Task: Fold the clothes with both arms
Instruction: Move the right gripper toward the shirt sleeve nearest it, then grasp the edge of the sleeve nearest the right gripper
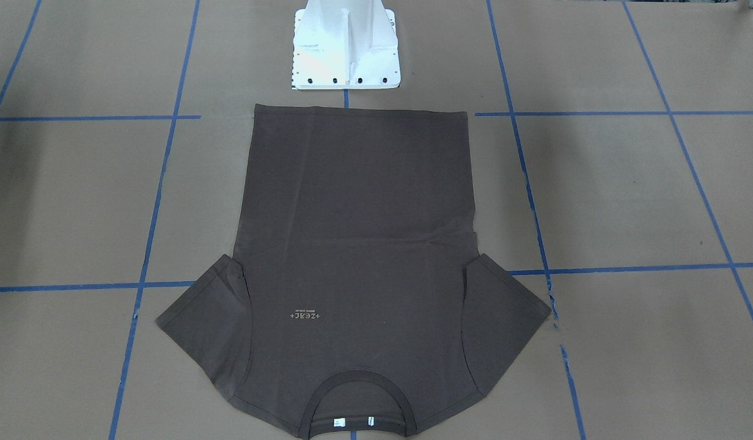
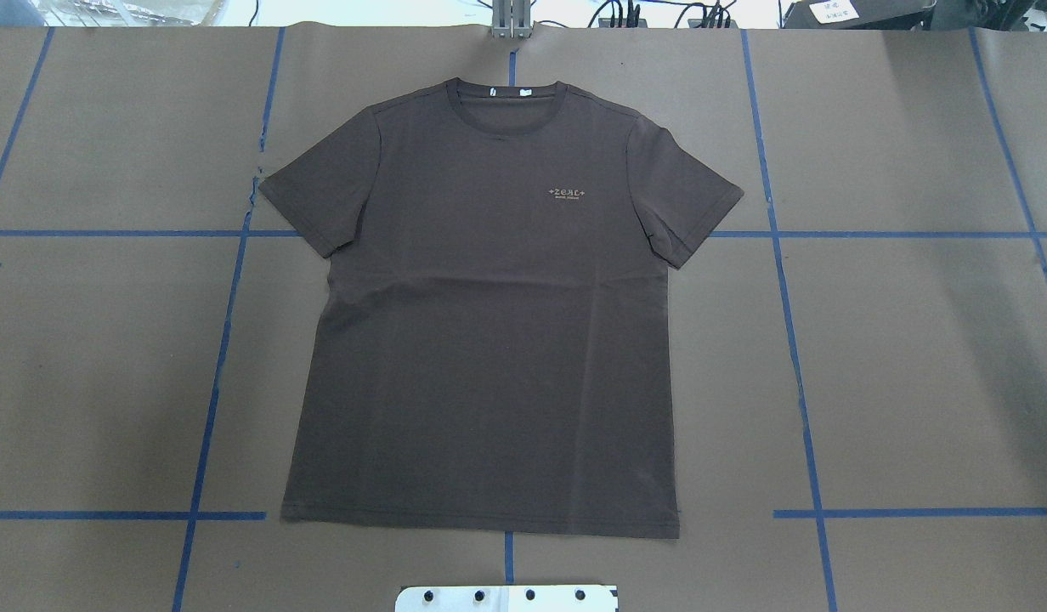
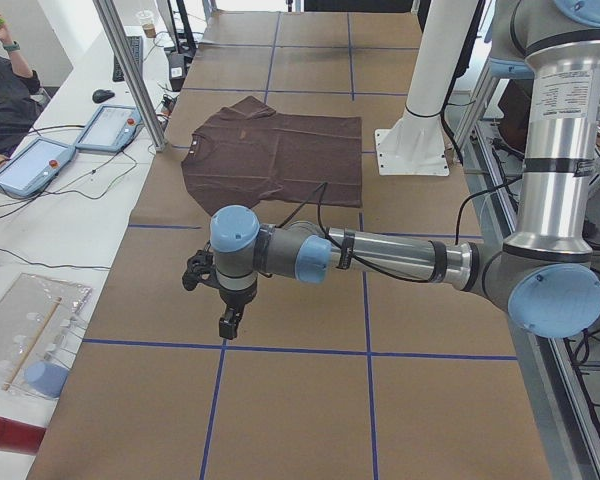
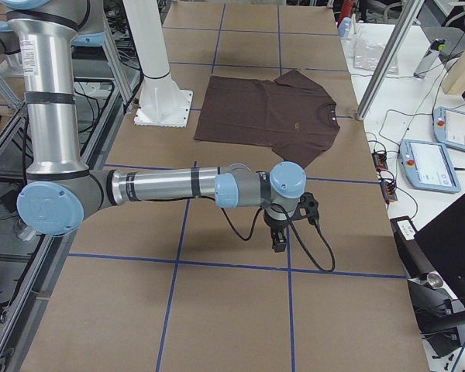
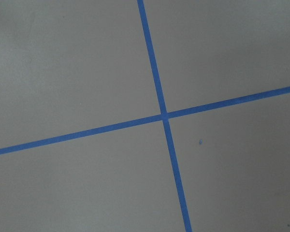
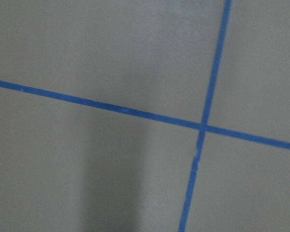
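Observation:
The dark brown T-shirt [image 2: 489,340] lies flat and spread out in the middle of the table, front up, sleeves out. Its collar [image 1: 358,391] points away from the robot's base, and a pale logo [image 2: 568,193] shows on the chest. It also shows in both side views [image 3: 280,150] [image 4: 271,108]. My left arm [image 3: 380,255] reaches out high over bare table, well short of the shirt, with its gripper [image 3: 225,325] pointing down. My right arm [image 4: 178,186] does the same at the other end, gripper [image 4: 280,242] down. I cannot tell whether either gripper is open or shut. Both wrist views show only brown paper and blue tape.
The white mounting pedestal [image 1: 346,55] stands just behind the shirt's hem. Blue tape lines [image 2: 787,340] grid the brown table cover. Side benches hold teach pendants [image 3: 30,165] [image 4: 430,163], cables and a person's arm [image 3: 5,90].

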You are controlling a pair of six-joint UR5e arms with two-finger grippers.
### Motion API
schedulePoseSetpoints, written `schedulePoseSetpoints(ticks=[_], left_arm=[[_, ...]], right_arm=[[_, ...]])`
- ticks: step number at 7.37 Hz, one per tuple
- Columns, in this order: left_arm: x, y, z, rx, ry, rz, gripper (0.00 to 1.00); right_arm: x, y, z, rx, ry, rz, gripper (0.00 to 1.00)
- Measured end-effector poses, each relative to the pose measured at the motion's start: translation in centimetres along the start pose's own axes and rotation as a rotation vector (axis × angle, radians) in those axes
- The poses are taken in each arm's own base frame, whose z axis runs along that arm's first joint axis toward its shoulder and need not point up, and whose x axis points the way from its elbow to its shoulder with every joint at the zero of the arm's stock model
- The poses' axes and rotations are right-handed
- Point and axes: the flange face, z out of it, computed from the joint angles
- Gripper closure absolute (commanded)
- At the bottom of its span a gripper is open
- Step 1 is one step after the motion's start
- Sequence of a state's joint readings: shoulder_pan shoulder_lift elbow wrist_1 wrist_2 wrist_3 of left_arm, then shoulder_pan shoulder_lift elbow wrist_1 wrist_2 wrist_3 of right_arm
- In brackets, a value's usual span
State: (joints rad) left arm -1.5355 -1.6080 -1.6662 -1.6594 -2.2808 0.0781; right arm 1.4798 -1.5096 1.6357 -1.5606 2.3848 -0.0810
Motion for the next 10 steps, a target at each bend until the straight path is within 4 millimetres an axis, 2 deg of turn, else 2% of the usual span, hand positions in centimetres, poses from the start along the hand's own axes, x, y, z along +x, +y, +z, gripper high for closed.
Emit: schedulePoseSetpoints(ticks=[2, 3, 4, 5, 6, 7, 9, 10], left_arm=[[1.6, -2.5, -1.7, 0.098, -0.005, 0.087, 0.00], [2.1, -3.0, -2.2, 0.138, -0.008, 0.116, 0.00], [2.4, -3.6, -2.5, 0.161, -0.008, 0.123, 0.00], [2.6, -4.4, -2.6, 0.176, -0.007, 0.124, 0.00], [2.5, -4.9, -2.3, 0.184, -0.008, 0.126, 0.00], [2.5, -5.2, -2.0, 0.187, -0.008, 0.130, 0.00], [2.5, -5.4, -1.4, 0.183, -0.007, 0.132, 0.00], [2.5, -5.4, -1.2, 0.180, -0.006, 0.132, 0.00]], right_arm=[[-8.0, -8.2, 1.5, 0.030, -0.007, -0.132, 0.00], [-12.9, -12.1, 2.6, 0.029, -0.026, -0.117, 0.00], [-18.0, -15.2, 3.7, 0.020, -0.049, -0.090, 0.00], [-22.5, -17.2, 5.4, 0.011, -0.066, -0.084, 0.00], [-26.0, -18.3, 7.6, 0.016, -0.065, -0.082, 0.00], [-28.2, -19.2, 9.9, 0.047, -0.059, -0.045, 0.00], [-30.9, -21.4, 14.5, 0.086, -0.058, 0.061, 0.00], [-31.9, -22.1, 16.2, 0.085, -0.049, 0.082, 0.00]])
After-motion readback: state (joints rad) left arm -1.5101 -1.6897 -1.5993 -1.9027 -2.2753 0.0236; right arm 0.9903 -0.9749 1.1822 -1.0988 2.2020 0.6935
